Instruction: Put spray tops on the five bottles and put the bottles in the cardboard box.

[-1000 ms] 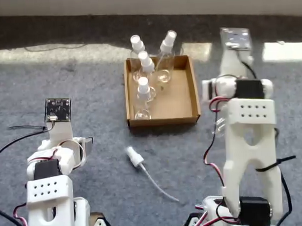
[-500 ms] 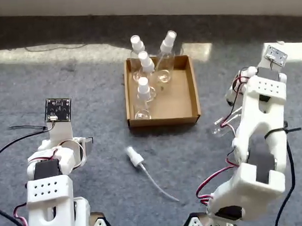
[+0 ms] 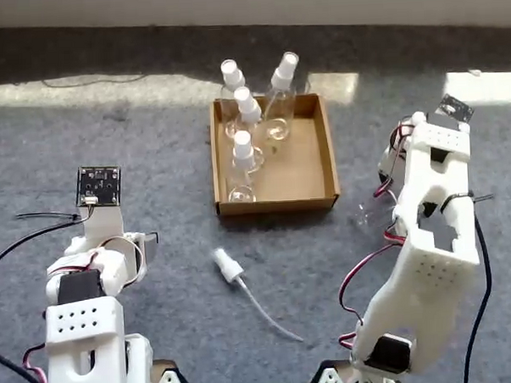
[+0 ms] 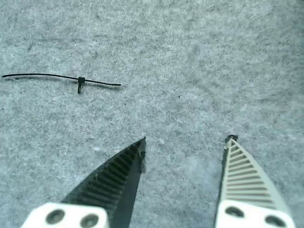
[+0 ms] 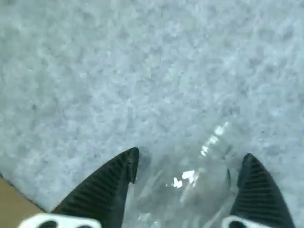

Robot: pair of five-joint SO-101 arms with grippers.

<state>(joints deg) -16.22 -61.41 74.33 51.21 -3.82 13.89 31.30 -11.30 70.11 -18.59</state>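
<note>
The cardboard box (image 3: 326, 154) sits mid-table and holds several clear bottles (image 3: 244, 158) with white spray tops. On the carpet in front of the box lies a loose spray top (image 3: 227, 266), its thin tube trailing toward the near edge. A topless clear bottle (image 3: 368, 214) lies right of the box's near corner. My right gripper (image 5: 190, 159) is open and straddles this bottle (image 5: 190, 187), one finger on each side. At the near left, my left gripper (image 4: 186, 140) hangs open over bare carpet.
A black zip tie (image 4: 78, 81) lies on the carpet ahead of the left gripper. The right arm (image 3: 431, 235) reaches down along the right side. Grey carpet stretches between the two arms, around the loose spray top.
The right arm has swung right and folded back, its wrist camera moving from beside the box's far right corner out to the right. The topless bottle stayed in place. The left arm is still.
</note>
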